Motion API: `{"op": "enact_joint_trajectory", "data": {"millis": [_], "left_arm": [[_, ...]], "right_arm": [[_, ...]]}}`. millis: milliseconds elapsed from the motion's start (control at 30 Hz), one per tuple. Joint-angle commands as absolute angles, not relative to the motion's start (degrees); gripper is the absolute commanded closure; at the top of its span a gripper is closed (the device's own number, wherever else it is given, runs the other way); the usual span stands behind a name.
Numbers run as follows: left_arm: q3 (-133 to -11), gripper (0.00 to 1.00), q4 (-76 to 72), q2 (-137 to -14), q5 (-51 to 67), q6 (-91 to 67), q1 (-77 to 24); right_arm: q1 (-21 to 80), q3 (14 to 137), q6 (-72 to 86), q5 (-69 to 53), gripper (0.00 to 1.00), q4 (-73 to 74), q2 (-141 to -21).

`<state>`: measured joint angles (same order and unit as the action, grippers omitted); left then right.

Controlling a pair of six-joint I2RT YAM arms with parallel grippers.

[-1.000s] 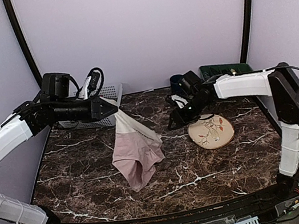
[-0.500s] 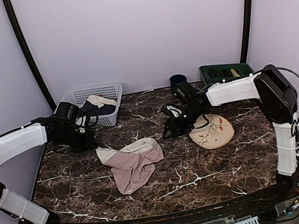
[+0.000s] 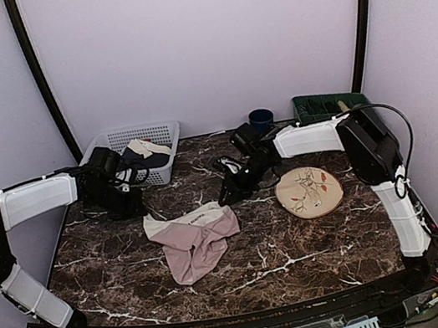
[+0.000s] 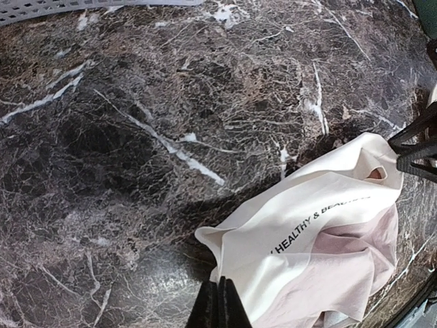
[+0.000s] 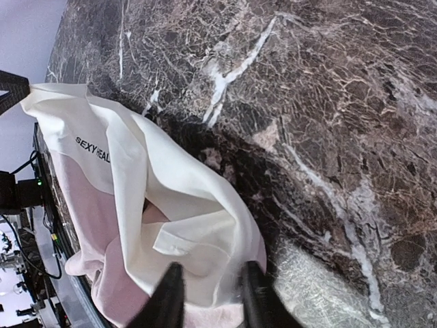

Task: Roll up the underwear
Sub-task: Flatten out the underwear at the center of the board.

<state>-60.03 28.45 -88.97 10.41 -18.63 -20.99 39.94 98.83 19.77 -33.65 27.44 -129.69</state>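
Since half a second ago my right gripper has slid left to the waistband's end, and the dusty-pink fabric underwear lies flatter on the dark marble tabletop. Its cream waistband runs left to right, with "SEXY HEAL" and "HEALTHY & BEAU" readable, and the pink body trails toward the near edge. My left gripper is pinched on the waistband's left corner. The right fingers stand apart astride the other.

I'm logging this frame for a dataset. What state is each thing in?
underwear: unrolled, lying rumpled.
left hand: shut on the underwear's edge.
right hand: open, straddling the underwear's edge.
plate: flat, empty.
basket: upright, holding clothes.
cup: upright.
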Motion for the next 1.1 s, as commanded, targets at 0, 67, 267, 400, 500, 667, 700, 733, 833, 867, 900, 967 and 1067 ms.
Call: {"op": "enact_joint_trajectory", "data": {"millis": [0, 67, 267, 400, 500, 667, 700, 733, 833, 867, 900, 967, 1067], "left_arm": [[-62.5, 1.00, 28.1, -88.6, 13.1, -17.0, -20.7], [-63.4, 1.00, 28.3, -87.9, 13.2, -16.7, -20.7], [-65.5, 1.00, 28.2, -85.1, 13.6, -16.1, -20.7], [-67.8, 1.00, 28.3, -82.7, 14.5, -15.0, -20.7], [-69.9, 1.00, 28.2, -80.3, 16.0, -13.5, -20.7], [-72.5, 1.00, 27.9, -73.7, 21.5, -11.3, -20.7], [-72.4, 1.00, 27.4, -71.9, 23.1, -11.3, -20.7], [-71.9, 1.00, 26.6, -69.2, 24.4, -11.4, -20.8], [-69.6, 1.00, 24.0, -63.2, 30.9, -12.8, -20.9], [-69.3, 1.00, 23.9, -61.9, 33.2, -13.4, -21.0], [-69.4, 1.00, 24.4, -60.8, 34.6, -13.8, -21.4], [-70.3, 1.00, 25.7, -59.4, 35.5, -14.9, -22.4], [-71.8, 1.00, 25.8, -58.7, 33.7, -16.9, -22.9]], "right_arm": [[40.3, 102.8, 17.9, -34.4, 0.91, 30.8, -131.3], [39.9, 101.9, 17.6, -33.1, 1.00, 30.7, -128.8], [36.2, 94.8, 20.7, -33.1, 1.00, 23.4, -118.1], [34.9, 92.7, 19.4, -32.2, 1.00, 22.7, -112.6], [34.6, 91.3, 18.9, -31.7, 1.00, 21.3, -108.7], [34.5, 88.6, 18.1, -30.0, 1.00, 18.7, -100.3], [34.5, 87.4, 18.3, -29.3, 1.00, 17.8, -98.1], [34.5, 85.9, 18.5, -28.9, 1.00, 16.9, -95.8], [35.1, 79.5, 20.8, -29.7, 1.00, 12.4, -86.5], [35.6, 77.2, 22.0, -29.7, 1.00, 10.3, -83.7], [36.5, 75.4, 22.8, -29.4, 1.00, 9.6, -81.4], [38.5, 73.6, 24.3, -27.8, 1.00, 9.9, -77.8], [40.2, 72.0, 27.3, -24.2, 1.00, 10.3, -74.6]]}}
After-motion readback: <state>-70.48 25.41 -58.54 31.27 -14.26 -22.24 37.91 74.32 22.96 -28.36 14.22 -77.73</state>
